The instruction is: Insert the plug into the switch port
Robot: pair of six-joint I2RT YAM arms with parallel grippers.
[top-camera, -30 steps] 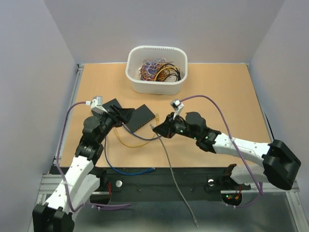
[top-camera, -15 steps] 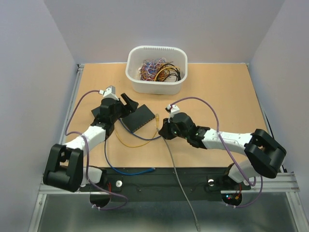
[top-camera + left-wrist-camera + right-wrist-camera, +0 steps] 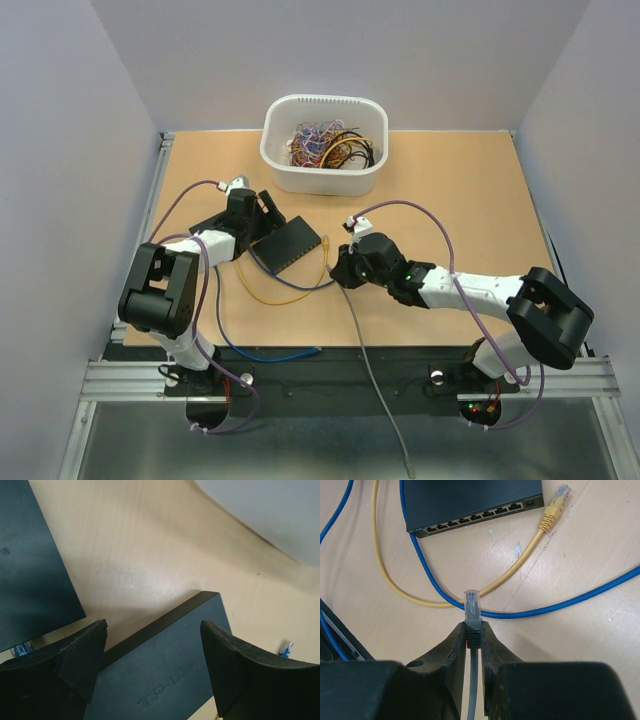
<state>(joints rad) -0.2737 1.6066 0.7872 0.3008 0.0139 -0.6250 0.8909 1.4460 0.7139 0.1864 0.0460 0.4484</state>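
Plug (image 3: 472, 604), pinched in right fingers (image 3: 451, 649), points tip-first toward switch (image 3: 470, 500) ports.

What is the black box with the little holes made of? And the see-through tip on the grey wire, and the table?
The switch looks like matte black plastic or painted metal; its dull, even skin leaves that open. The plug tip looks like clear hard plastic, since you see through it. The table looks like pale wood, with grain lines and scratches.
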